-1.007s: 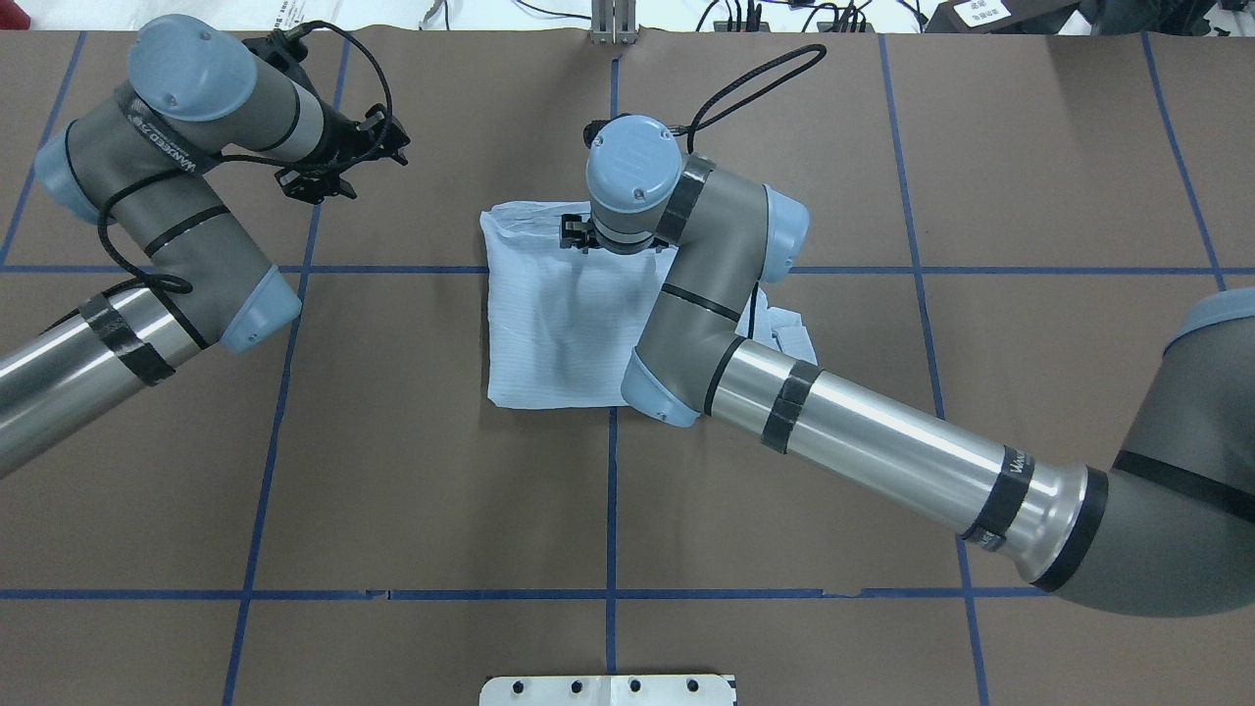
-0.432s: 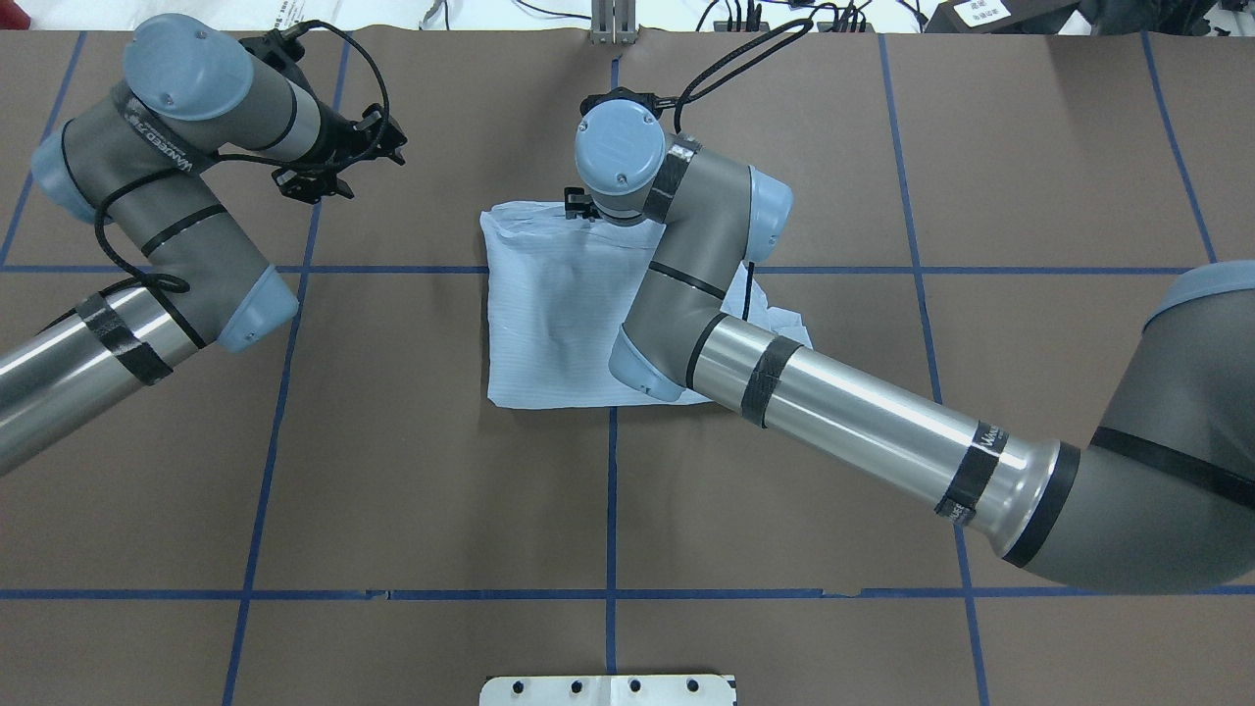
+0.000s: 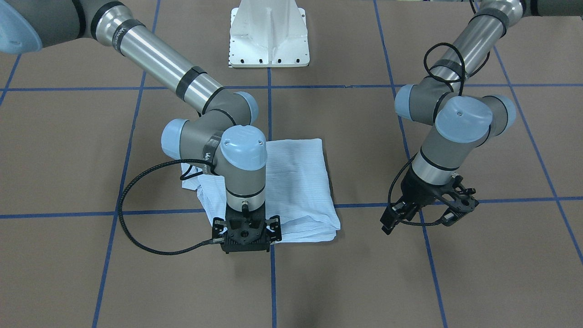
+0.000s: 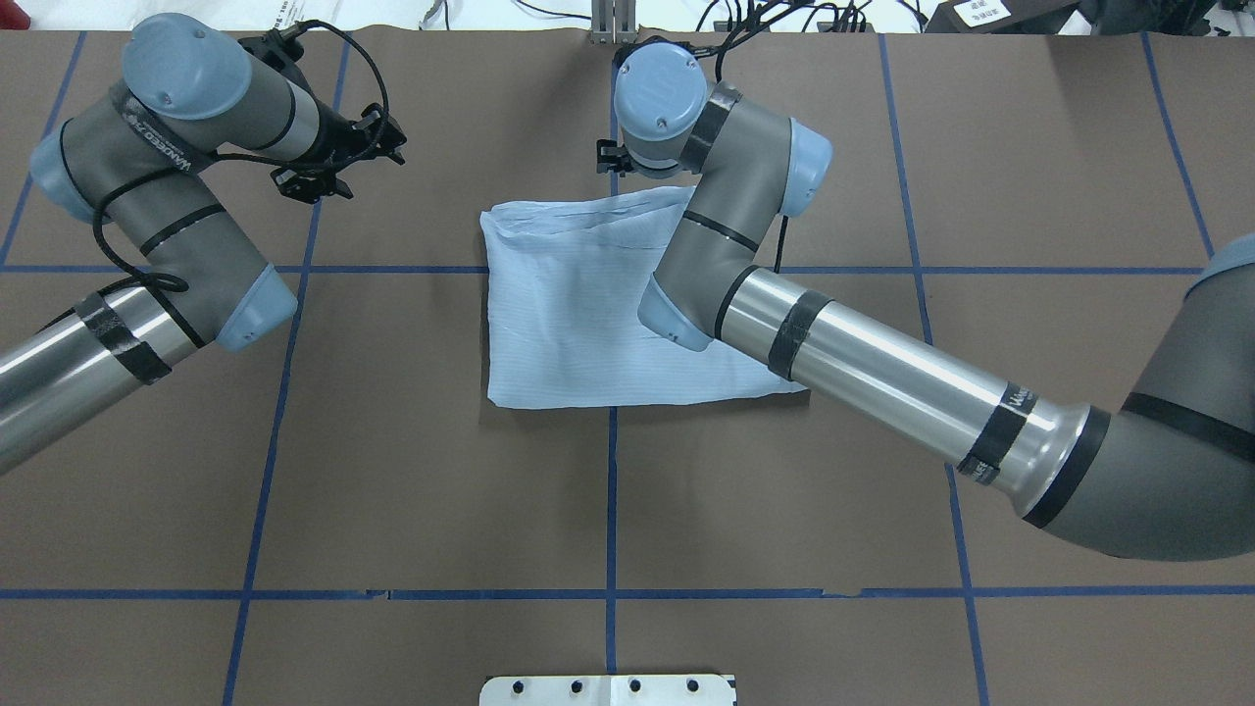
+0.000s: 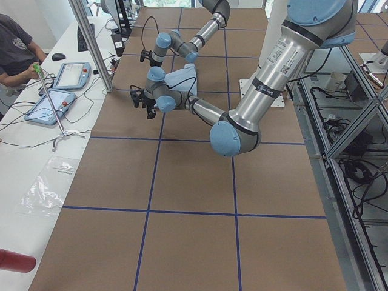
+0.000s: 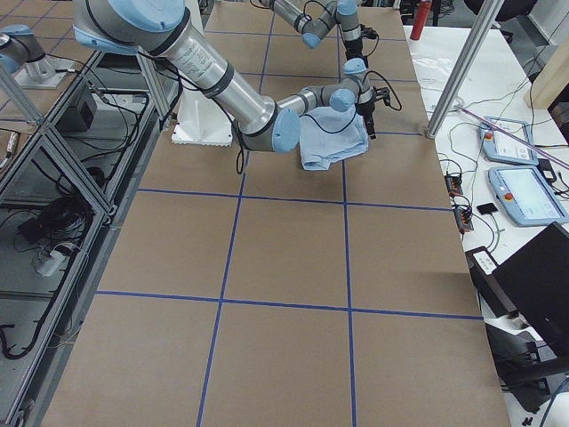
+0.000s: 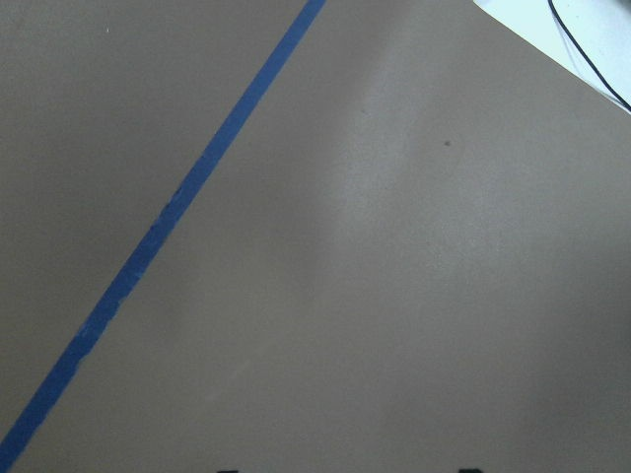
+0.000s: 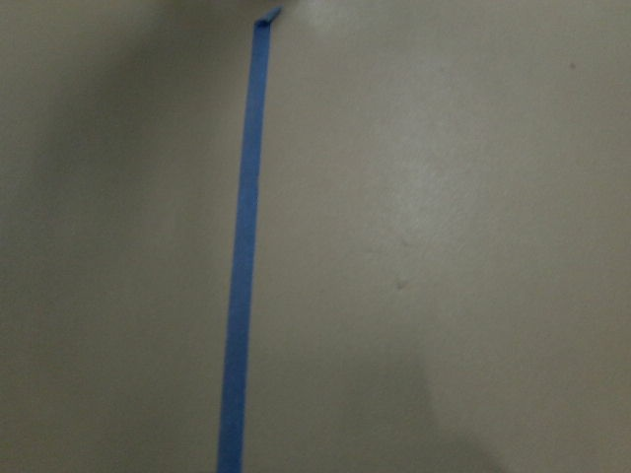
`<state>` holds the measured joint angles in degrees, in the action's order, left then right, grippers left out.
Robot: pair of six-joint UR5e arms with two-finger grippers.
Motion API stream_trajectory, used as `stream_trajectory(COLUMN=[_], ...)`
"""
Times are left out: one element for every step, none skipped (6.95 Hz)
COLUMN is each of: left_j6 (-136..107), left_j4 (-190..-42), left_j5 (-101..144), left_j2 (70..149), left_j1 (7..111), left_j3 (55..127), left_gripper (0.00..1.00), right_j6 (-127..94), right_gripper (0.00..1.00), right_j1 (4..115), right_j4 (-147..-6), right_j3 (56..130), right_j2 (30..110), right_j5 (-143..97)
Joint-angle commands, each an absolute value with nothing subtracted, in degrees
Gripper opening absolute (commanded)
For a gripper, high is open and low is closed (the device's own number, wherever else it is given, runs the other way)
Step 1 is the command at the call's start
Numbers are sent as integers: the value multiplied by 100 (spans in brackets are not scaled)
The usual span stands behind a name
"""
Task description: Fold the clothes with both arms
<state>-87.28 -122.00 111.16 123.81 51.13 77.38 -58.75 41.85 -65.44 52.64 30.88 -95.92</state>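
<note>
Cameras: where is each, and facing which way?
Front-facing: opposite the robot, looking down; left arm, right arm, shirt.
Overhead: behind the robot, looking down; same three.
Left: table end; left arm nearest.
Right: other end; right arm nearest.
Left wrist: down at tape.
Right wrist: likewise.
Shared: both wrists see table and tape.

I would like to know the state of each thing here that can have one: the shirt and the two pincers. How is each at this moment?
shirt: folded into a rough rectangle, lying flat on the table, held by no pincer.
left pincer: open, empty, over bare table beside the shirt.
right pincer: open, empty, pointing down just past the shirt's edge farthest from the robot.
</note>
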Motion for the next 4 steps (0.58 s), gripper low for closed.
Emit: stream_trajectory(left_j6=[-7828,-7257,-6503,-5695], left_j4=[-12199,-12199,-12199,-12199], left_j5=[11416,11548,11940,12188], left_j2=[12210,12051,11806,11560], left_j1=[5447,5710,6131,6500], left_j3=[7874,7936,8032,8112], left_gripper=[99,99,99,99], right_j6=[-4831,-4590,-4318,-3672], right_gripper=[100,100,100,100], right_j1=[5172,5594,5886,6167], right_j4=[-6600,-6862,-7334,-7939], right_j3=[6000,6238,6597,7079], right_j2=[3907,4155,4366,4655], right_j5=[-10865,-11411,-11600,-11767])
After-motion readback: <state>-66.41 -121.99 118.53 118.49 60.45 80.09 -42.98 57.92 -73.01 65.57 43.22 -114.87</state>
